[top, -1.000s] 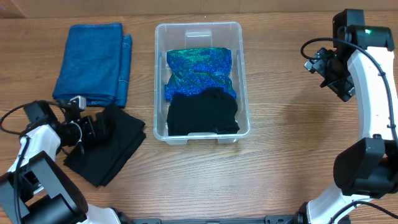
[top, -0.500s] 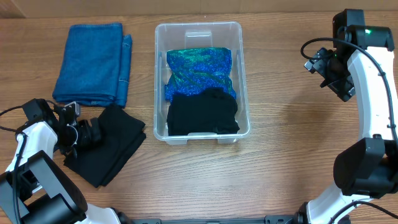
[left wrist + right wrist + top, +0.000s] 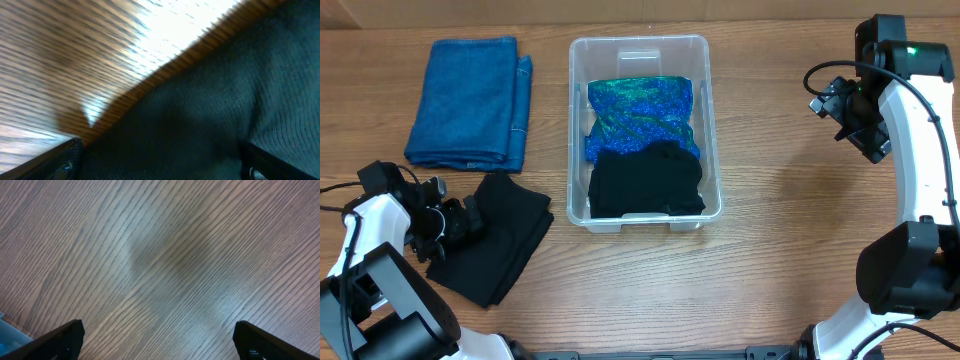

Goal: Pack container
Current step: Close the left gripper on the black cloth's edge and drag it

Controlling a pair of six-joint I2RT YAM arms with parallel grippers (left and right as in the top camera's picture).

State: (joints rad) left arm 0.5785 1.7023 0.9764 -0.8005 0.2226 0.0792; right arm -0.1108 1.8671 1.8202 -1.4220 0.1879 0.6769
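Note:
The clear container (image 3: 576, 130) stands at the table's middle. It holds a shiny blue-green cloth (image 3: 642, 110) at the back and a folded black cloth (image 3: 646, 182) at the front. A second black cloth (image 3: 498, 245) lies on the table left of the container; it fills most of the left wrist view (image 3: 200, 115). My left gripper (image 3: 468, 220) is low at this cloth's left edge, its fingers (image 3: 160, 160) spread wide with cloth between them. My right gripper (image 3: 844, 112) is open and empty over bare table (image 3: 160, 340) right of the container.
A folded blue towel (image 3: 470, 98) lies at the back left, just behind the loose black cloth. Bare wood table (image 3: 790, 220) lies between the container and the right arm.
My left gripper has slid a little toward the table's front along the black cloth's left edge, and the cloth's outline has shifted slightly. The right arm has not moved.

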